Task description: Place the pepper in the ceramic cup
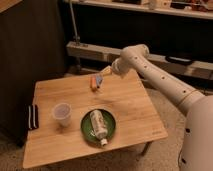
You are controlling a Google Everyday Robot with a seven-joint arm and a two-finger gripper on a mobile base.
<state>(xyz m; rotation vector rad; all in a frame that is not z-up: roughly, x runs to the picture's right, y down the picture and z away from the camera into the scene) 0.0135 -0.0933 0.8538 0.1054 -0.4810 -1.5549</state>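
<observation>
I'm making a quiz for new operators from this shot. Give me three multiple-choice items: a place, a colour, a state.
1. Where is the pepper? A) in the ceramic cup B) on the far side of the table, near the claw C) on the plate
2. What colour is the plate? A) green B) red C) white
3. How is the white bottle? A) upright B) lying on the plate C) in the ceramic cup

1 B: it lies on the wood close to the claw, apart from the ceramic cup.
2 A: its rim shows green.
3 B: it lies flat across the plate.
</observation>
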